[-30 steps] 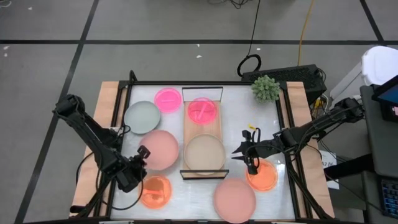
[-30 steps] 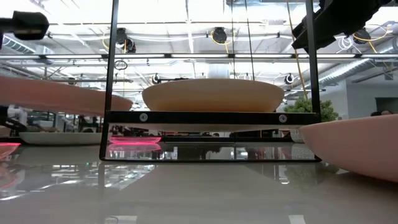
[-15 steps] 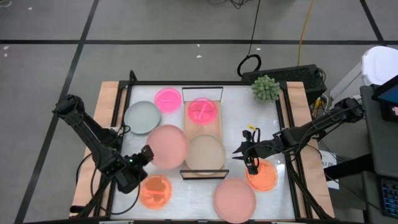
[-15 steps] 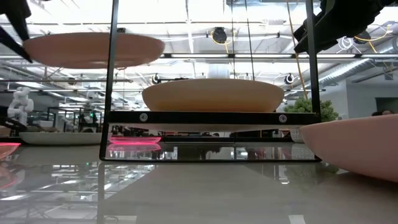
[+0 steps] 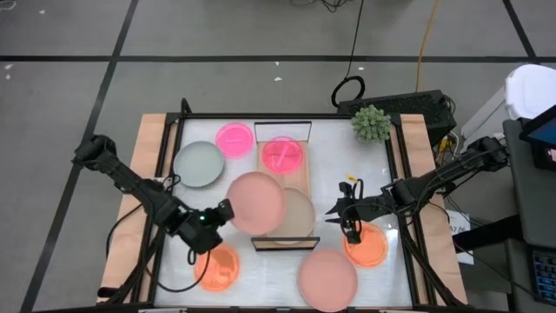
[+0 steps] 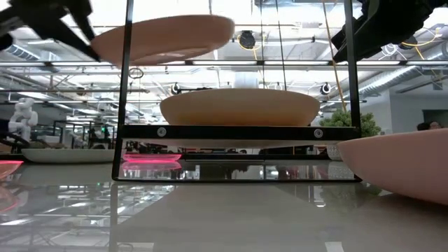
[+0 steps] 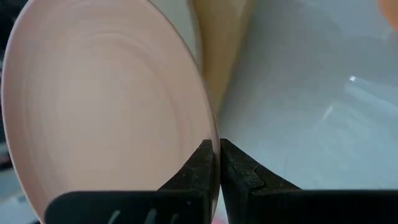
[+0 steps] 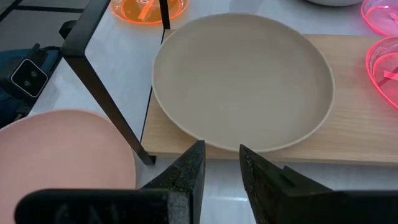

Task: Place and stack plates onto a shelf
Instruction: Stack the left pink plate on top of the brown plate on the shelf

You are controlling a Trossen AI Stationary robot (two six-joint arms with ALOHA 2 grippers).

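My left gripper [image 5: 224,211] is clenched on the rim of a dusty-pink plate [image 5: 256,203], and I hold it in the air partly over the near end of the shelf [image 5: 284,178]. In the low view that plate [image 6: 162,38] hangs clear above the beige plate [image 6: 240,106] that sits on the shelf board, not touching it. From above, the dusty-pink plate overlaps the left part of the beige plate [image 5: 300,213]. In my left wrist view my fingertips [image 7: 204,165] pinch the plate's edge with almost no gap between them.

My right gripper [image 5: 350,228] waits to the right of the shelf, just above the translucent orange plate [image 5: 368,246]; its fingers [image 8: 188,165] stand a little apart and grasp nothing.

A hot-pink plate [image 5: 283,154] lies on the far end of the shelf. On the table I also see another hot-pink plate [image 5: 234,138], a grey-green plate [image 5: 198,163], a second orange plate [image 5: 217,268] and a second dusty-pink plate [image 5: 328,280] near the front edge
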